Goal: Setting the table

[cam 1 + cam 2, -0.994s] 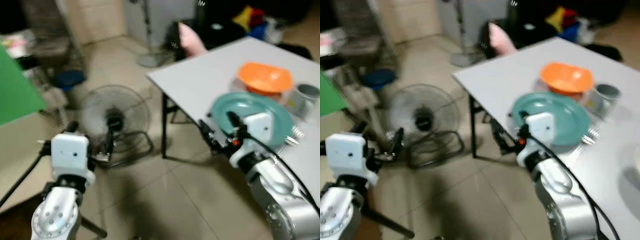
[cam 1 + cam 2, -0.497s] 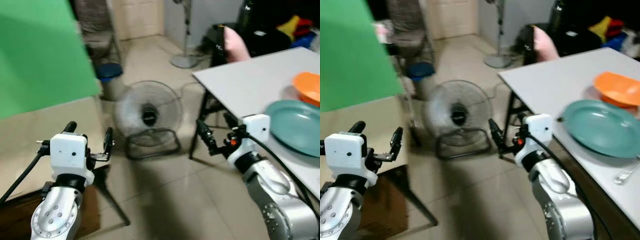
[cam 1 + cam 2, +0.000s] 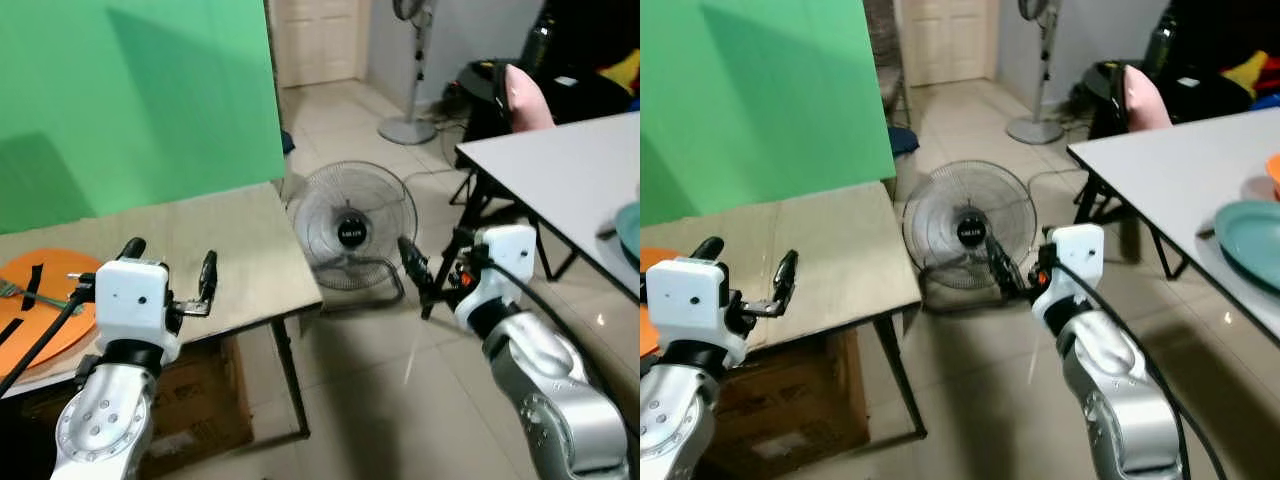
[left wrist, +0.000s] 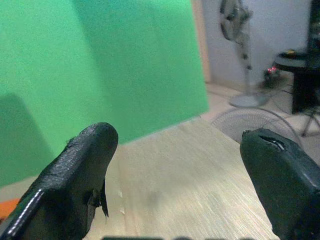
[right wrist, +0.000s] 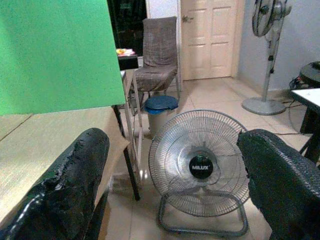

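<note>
Orange plate [image 3: 45, 300] with fork seen at wooden table's [image 3: 230, 245] far left end, left of left gripper [image 3: 170, 275]. Left arm judged nearer. Both grippers spread, nothing held; right gripper [image 3: 415, 275] faces floor fan [image 3: 348, 232].

The wooden table [image 3: 200, 250] has a pale, matt top with fine grain. The green screen [image 3: 130, 100] behind it looks like flat, matt cloth or board. The floor fan [image 5: 200, 165] has a thin wire grille of shiny metal. Floor tiles [image 3: 380, 400] are glossy and throw back light. The white table [image 3: 560, 170] is smooth and satin. Both arms are brushed silver metal with white plastic housings, and the finger pads [image 5: 75, 185] look rough and black.
</note>
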You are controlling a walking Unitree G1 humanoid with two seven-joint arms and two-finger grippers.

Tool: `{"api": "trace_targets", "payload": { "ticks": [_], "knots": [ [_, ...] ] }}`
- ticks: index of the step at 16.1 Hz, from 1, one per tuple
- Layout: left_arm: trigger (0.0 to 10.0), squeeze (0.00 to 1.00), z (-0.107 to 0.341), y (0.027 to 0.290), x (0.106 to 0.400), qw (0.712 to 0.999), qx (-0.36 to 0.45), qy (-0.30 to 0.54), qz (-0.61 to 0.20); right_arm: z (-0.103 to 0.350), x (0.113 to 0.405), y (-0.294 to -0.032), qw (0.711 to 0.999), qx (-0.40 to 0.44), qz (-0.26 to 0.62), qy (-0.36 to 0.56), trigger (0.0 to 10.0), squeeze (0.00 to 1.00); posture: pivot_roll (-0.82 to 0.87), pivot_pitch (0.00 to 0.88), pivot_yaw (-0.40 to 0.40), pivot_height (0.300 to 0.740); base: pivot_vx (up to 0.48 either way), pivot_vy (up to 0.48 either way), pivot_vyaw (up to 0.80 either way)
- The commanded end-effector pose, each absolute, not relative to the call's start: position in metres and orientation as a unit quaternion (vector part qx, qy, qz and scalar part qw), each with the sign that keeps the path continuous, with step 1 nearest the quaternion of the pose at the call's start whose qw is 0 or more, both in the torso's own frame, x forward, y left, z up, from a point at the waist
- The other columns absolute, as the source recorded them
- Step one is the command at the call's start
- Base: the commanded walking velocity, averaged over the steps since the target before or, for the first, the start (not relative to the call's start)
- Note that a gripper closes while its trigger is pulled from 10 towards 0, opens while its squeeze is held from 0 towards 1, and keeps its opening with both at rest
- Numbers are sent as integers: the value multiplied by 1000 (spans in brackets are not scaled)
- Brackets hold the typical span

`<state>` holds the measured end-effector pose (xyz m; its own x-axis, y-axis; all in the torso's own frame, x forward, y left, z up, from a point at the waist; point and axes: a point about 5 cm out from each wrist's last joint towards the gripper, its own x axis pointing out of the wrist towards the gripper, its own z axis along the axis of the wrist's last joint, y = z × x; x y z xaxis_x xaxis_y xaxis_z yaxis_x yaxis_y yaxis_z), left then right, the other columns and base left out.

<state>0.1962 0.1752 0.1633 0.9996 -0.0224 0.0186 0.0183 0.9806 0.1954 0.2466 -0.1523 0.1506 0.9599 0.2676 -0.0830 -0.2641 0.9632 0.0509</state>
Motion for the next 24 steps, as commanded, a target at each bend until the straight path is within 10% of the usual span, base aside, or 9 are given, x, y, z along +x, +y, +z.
{"api": "trace_targets", "payload": {
  "ticks": [1, 14, 22, 24],
  "knots": [
    [10000, 0, 165, 178, 196, 994, 106, -15, -7, 148, 249, -150, 988, 23, 140, 53, 10000, 667, -89, 0, 58, 740, 0, 356, 0],
    [10000, 0, 167, 175, 193, 995, 99, -23, -8, 137, 246, -136, 976, 55, 191, 93, 10000, 647, -65, 0, 53, 740, 0, 275, 0],
    [10000, 0, 168, 176, 192, 996, 89, -23, -1, 139, 254, -124, 960, 38, 258, 99, 10000, 655, -54, 0, 48, 740, 216, 0, 800],
    [10000, 0, 166, 174, 191, 996, 87, -16, -8, 140, 258, -125, 961, 22, 257, 95, 10000, 478, -54, 0, 43, 740, 298, 0, 400]
  ]
}}
